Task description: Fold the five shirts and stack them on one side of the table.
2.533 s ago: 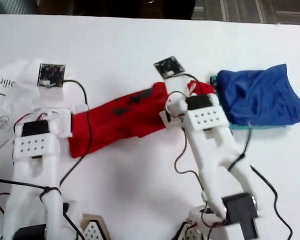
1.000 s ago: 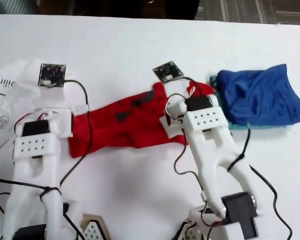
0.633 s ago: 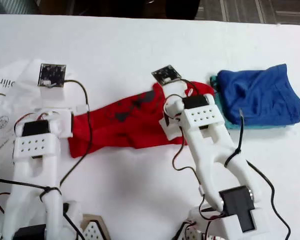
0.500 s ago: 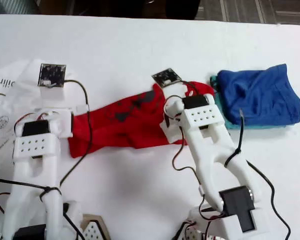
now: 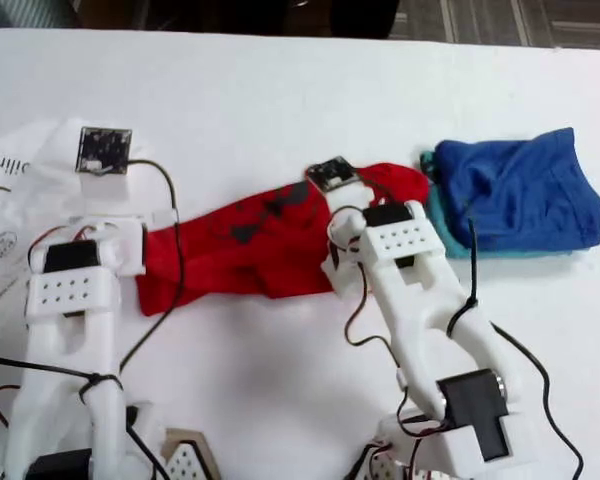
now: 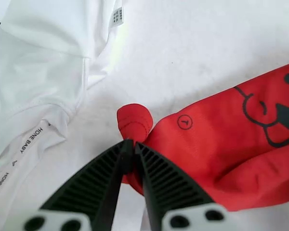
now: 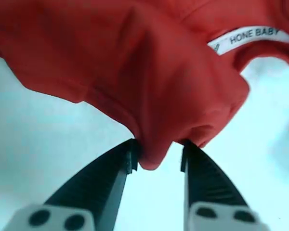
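Where your two arms rose from the near edge of the bench (image 5: 280, 90), the left arm (image 5: 68, 300) stood by the bench's left side and the right arm (image 5: 420, 300) leaned in toward the middle. Just past them, the red shirt (image 5: 230, 250) lay stretched across the bench between the two wrists, its left end lower toward you and its right end slanting farther off.

Your left claw (image 6: 133, 147) was pressed together on the red shirt's left corner, with a small rounded tab of red cloth poking out just beyond the black ribbed fingers (image 6: 156, 175). Beside that corner the white shirt (image 6: 33, 72) lay loose and rumpled on the bench, close to the red cloth but not touching it.

Your right claw (image 7: 156, 156) was open around a bunched fold at the other end of the red shirt, its black fingertips apart and the fold bulging down between them. A white neck label (image 7: 250, 36) showed on the red fabric beyond the fold.

Farther to the right, the blue shirt (image 5: 515, 190) sat folded on top of a teal shirt (image 5: 437, 215), whose edge peeked out along the near and left sides. The red shirt's right end reached almost to this stack.
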`<state>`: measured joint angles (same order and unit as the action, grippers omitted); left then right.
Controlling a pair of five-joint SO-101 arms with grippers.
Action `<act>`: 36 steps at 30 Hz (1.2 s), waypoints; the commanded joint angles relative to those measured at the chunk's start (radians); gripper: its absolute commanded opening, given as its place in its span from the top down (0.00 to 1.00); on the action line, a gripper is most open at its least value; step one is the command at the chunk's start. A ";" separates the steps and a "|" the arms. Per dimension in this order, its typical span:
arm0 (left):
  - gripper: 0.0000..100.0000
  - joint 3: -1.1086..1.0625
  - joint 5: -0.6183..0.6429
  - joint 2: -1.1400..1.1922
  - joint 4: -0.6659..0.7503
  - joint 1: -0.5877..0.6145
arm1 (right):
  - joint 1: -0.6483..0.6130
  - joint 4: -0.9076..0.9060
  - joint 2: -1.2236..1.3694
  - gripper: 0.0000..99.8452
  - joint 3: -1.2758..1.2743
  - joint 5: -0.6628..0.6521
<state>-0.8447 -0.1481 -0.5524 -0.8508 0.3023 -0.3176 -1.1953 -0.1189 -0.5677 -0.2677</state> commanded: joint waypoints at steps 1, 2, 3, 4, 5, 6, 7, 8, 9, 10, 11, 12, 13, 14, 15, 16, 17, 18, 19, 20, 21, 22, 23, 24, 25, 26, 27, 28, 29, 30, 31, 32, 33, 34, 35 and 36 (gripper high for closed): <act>0.97 0.008 -0.005 -0.009 0.017 -0.003 | -0.013 0.015 -0.012 0.91 0.006 -0.002; 0.97 0.008 -0.005 -0.009 0.017 -0.003 | -0.013 0.016 -0.013 0.93 0.014 0.000; 0.97 0.008 -0.005 -0.009 0.017 -0.003 | -0.010 0.016 -0.013 0.95 0.018 0.000; 0.97 0.008 -0.005 -0.009 0.017 -0.003 | -0.007 0.018 -0.013 0.98 0.023 0.000; 0.97 0.007 -0.005 -0.009 0.017 -0.003 | -0.005 0.018 -0.013 0.98 0.031 0.000; 0.97 0.005 -0.005 -0.009 0.017 -0.003 | -0.005 0.015 -0.013 0.98 0.038 0.000; 0.97 0.004 -0.005 -0.009 0.017 -0.003 | -0.005 0.013 -0.013 0.98 0.043 0.000; 0.97 0.004 -0.005 -0.009 0.017 -0.003 | -0.005 0.013 -0.013 0.98 0.049 0.000; 0.97 0.004 -0.005 -0.009 0.017 -0.003 | -0.005 0.013 -0.013 0.98 0.057 0.000; 0.97 0.004 -0.005 -0.009 0.017 -0.003 | -0.005 0.012 -0.013 0.98 0.064 0.000; 0.97 0.004 -0.005 -0.009 0.017 -0.003 | -0.005 0.010 -0.013 0.98 0.077 0.000; 0.97 0.004 -0.005 -0.009 0.017 -0.003 | -0.004 0.001 -0.013 0.98 0.095 -0.002; 0.97 0.004 -0.005 -0.009 0.017 -0.003 | -0.004 -0.015 -0.013 0.98 0.121 -0.005; 0.97 0.004 -0.005 -0.009 0.017 -0.003 | -0.004 -0.033 -0.013 0.98 0.157 -0.006; 0.97 0.004 -0.005 -0.009 0.017 -0.003 | 0.001 -0.056 -0.015 0.98 0.196 -0.006; 0.97 0.007 -0.005 -0.009 0.017 -0.003 | 0.008 -0.081 -0.019 0.98 0.244 -0.006; 0.97 0.010 -0.003 -0.009 0.014 -0.003 | 0.018 -0.096 -0.030 0.98 0.285 -0.006; 0.97 0.010 -0.003 -0.011 0.012 -0.003 | 0.031 -0.110 -0.044 0.98 0.325 -0.008; 0.97 0.012 -0.003 -0.011 0.012 -0.003 | 0.044 -0.117 -0.058 0.98 0.358 -0.008; 0.97 0.019 -0.003 -0.011 0.011 -0.003 | 0.051 -0.124 -0.073 0.98 0.384 -0.008; 0.97 0.028 -0.003 -0.011 0.008 -0.005 | 0.058 -0.131 -0.084 0.98 0.402 -0.008; 0.97 0.038 -0.003 -0.011 0.000 -0.008 | 0.061 -0.133 -0.093 0.98 0.410 -0.008; 0.97 0.058 -0.002 -0.011 -0.012 -0.009 | 0.059 -0.131 -0.101 0.98 0.410 -0.008; 0.97 0.082 -0.002 -0.011 -0.029 -0.011 | 0.054 -0.131 -0.105 0.98 0.408 -0.008; 0.97 0.108 -0.002 -0.011 -0.048 -0.012 | 0.053 -0.130 -0.105 0.98 0.408 -0.008; 0.97 0.134 -0.002 -0.011 -0.068 -0.018 | 0.053 -0.128 -0.110 0.98 0.410 -0.005; 0.97 0.163 -0.002 -0.011 -0.092 -0.021 | 0.053 -0.125 -0.114 0.98 0.414 -0.003; 0.97 0.193 -0.002 -0.011 -0.118 -0.028 | 0.056 -0.113 -0.116 0.98 0.414 -0.003; 0.97 0.217 -0.002 -0.011 -0.141 -0.038 | 0.061 -0.104 -0.117 0.98 0.416 -0.003; 0.97 0.243 -0.002 -0.011 -0.163 -0.048 | 0.061 -0.099 -0.124 0.98 0.416 -0.003; 0.97 0.266 -0.002 -0.011 -0.180 -0.060 | 0.061 -0.085 -0.133 0.98 0.414 -0.002; 0.97 0.288 -0.002 -0.011 -0.193 -0.068 | 0.059 -0.071 -0.145 0.98 0.413 -0.002; 0.97 0.309 -0.002 -0.011 -0.206 -0.077 | 0.054 -0.062 -0.160 0.98 0.417 -0.002; 0.97 0.331 -0.002 -0.011 -0.218 -0.084 | 0.053 -0.056 -0.182 0.98 0.430 -0.002; 0.97 0.354 -0.002 -0.011 -0.235 -0.092 | 0.053 -0.053 -0.205 0.98 0.448 -0.005; 0.97 0.383 -0.002 -0.011 -0.252 -0.097 | 0.053 -0.053 -0.228 0.98 0.468 -0.008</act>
<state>-0.5593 -0.1481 -0.5508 -1.0641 0.2286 -0.2685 -1.2689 -0.2478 -0.1795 -0.2677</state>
